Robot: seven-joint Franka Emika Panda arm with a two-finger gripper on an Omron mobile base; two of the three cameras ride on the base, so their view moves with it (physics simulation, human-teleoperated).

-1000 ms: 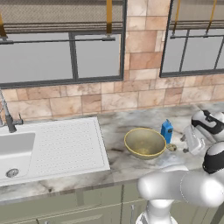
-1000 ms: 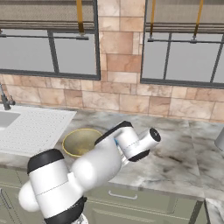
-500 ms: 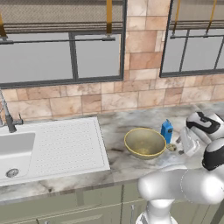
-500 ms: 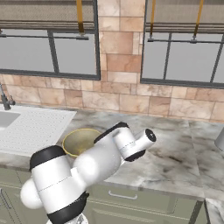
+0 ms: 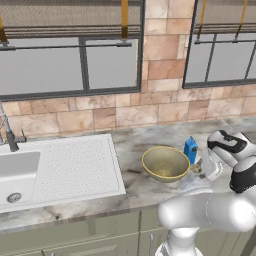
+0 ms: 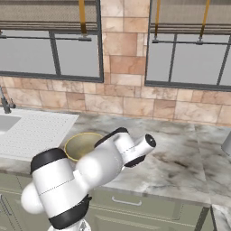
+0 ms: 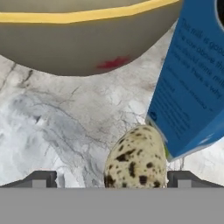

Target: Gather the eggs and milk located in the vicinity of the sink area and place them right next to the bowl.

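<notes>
Gripper: two-finger gripper [image 7: 112, 179] low over the marbled grey-white stone counter [image 5: 132, 150], its 2 small dark fingertips [image 7: 40, 178] spread wide, gripping nothing.
Sink area: white rectangular sink basin [image 5: 17, 172] at the far left in the left base view, with a ribbed white drainboard [image 5: 77, 165] to its right and the steel faucet [image 5: 9, 135] at the back edge.
Bowl: wide, round, dull yellow-olive bowl [image 5: 165, 164] with a lighter rim, on the counter right of the drainboard, well apart from the basin; in the hand view its side [image 7: 78, 39] fills the top.
Egg: 1 pale, dark-speckled egg [image 7: 136, 159] lying on the counter between the spread fingertips, near the bowl and just beside the carton.
Milk: small bright blue box-shaped milk carton [image 5: 190, 150] just right of the bowl; in the hand view it [image 7: 192, 87] leans across the right side, touching or nearly touching the egg.
Arm: white arm with dark joints [image 6: 108, 162] reaching over the counter, covering part of the bowl [image 6: 81, 144] in the right base view.
</notes>
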